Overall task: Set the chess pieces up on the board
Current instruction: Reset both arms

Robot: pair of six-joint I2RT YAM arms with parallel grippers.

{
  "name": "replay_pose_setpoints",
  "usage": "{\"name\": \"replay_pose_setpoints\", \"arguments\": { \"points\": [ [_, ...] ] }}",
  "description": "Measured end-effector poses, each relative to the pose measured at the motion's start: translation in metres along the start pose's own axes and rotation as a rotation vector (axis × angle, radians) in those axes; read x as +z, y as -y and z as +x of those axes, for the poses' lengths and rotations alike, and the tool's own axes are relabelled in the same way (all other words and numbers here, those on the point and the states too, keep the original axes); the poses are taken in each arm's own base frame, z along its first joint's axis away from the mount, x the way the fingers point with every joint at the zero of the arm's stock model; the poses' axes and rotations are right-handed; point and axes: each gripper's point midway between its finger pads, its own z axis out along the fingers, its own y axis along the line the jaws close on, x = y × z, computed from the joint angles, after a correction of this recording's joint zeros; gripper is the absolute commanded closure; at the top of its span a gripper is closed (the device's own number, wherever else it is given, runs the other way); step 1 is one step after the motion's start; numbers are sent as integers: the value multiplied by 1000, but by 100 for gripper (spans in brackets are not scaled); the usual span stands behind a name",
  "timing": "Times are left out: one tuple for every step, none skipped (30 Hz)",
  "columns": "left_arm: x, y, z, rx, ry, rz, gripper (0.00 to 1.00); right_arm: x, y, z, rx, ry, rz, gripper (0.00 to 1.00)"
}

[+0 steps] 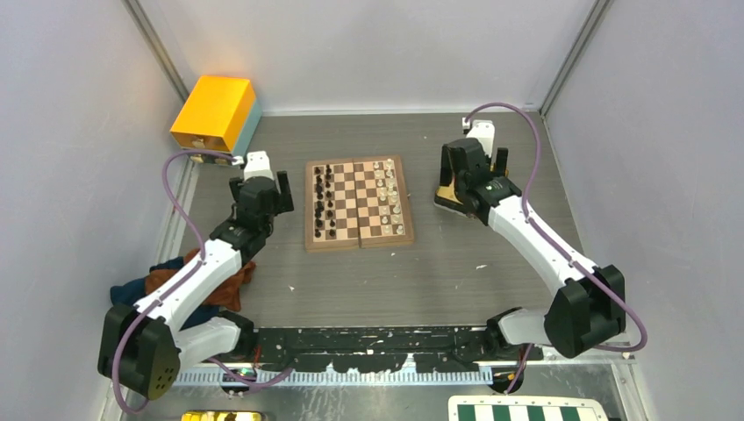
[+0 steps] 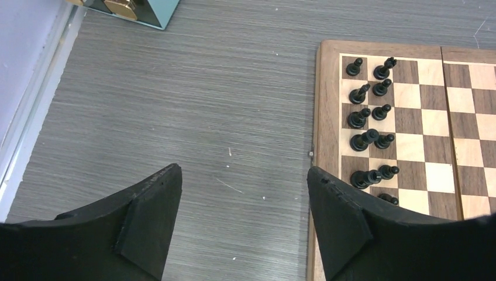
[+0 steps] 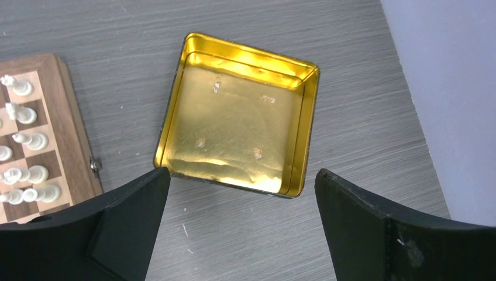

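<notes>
cloth (image 1: 189, 279): orange and blue, crumpled, seen under the left arm at 8 o'clock of the board.
left end effector (image 2: 243, 175): held wide with nothing gripped, over bare table (image 1: 368, 281) at 9 o'clock of the board.
right end effector (image 3: 243, 175): spread wide with nothing gripped, above the gold tin (image 3: 234, 117) at 3 o'clock of the board.
board (image 1: 358, 243): laid flat mid-table.
black pieces (image 2: 368, 111): stood in two columns along its 9 o'clock edge.
white pieces (image 3: 23, 140): stood along its 3 o'clock edge.
orange box (image 1: 215, 110): set in the far corner at 10 o'clock.
</notes>
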Motion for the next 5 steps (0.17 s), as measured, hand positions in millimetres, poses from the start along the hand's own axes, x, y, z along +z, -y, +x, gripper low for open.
{"name": "replay_pose_setpoints", "arguments": {
  "points": [
    [1,0,0,1,5,4,18,0,3,-2,8,11,4,0],
    [2,-1,-1,-1,8,5,4,-1,5,-4,17,23,5,0],
    [3,-1,-2,-2,11,6,1,-1,7,-5,23,30,6,0],
    [4,-2,-3,-3,17,7,0,-2,9,-7,31,41,5,0],
    [5,-3,-4,-1,21,8,0,-3,10,-9,38,48,5,0]
  ]
}}
